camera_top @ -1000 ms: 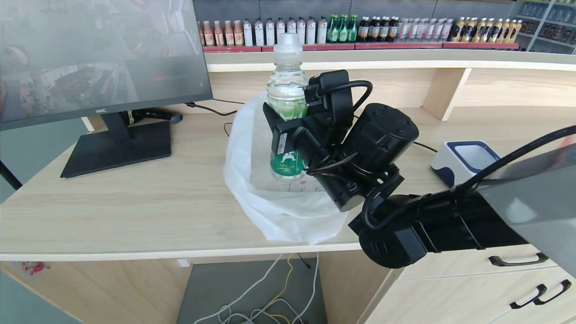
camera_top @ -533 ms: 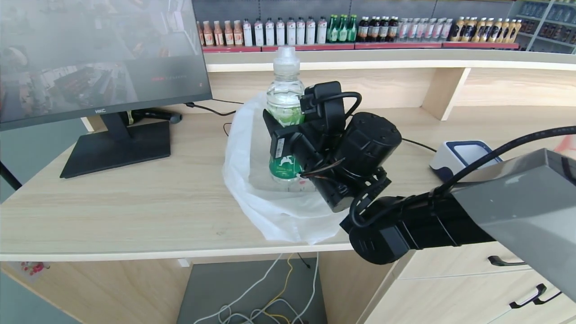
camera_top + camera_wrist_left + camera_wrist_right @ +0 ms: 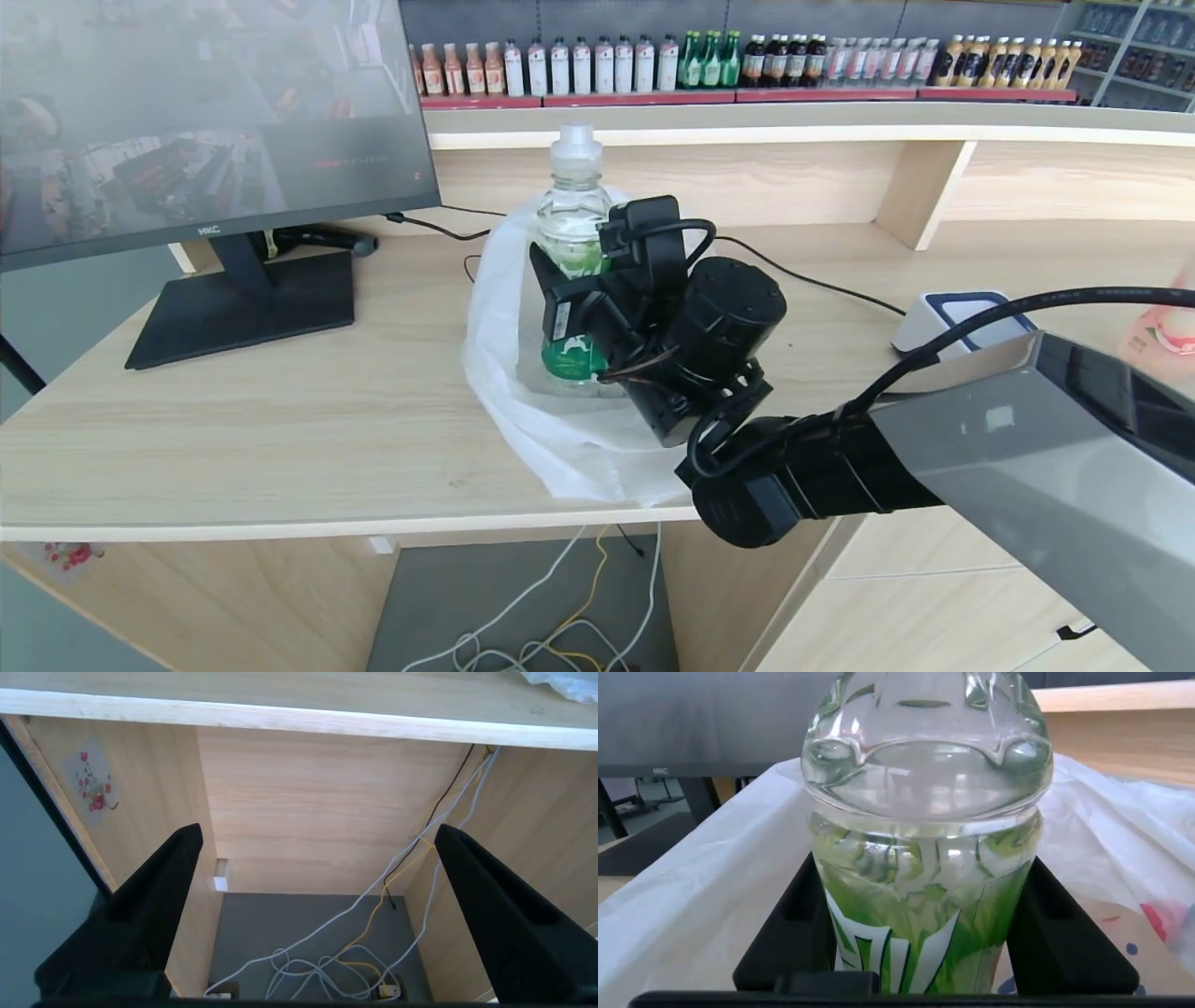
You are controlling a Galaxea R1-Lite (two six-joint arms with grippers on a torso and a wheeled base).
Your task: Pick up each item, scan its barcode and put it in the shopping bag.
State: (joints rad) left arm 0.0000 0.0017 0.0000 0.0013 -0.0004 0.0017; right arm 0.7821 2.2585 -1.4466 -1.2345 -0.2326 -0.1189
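Right gripper [image 3: 571, 303] clamped — left gripper [image 3: 318, 845] agape

Bare counter [image 3: 280, 420] separates monitor [image 3: 205, 121], bag [image 3: 560, 448] and scanner [image 3: 929, 327].

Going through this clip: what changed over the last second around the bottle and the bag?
The right tool, shut on the bottle, carried it down and slightly toward the robot's left, lower over the shopping bag. Nothing was grasped or released. The shopping bag, scanner and monitor stayed put.
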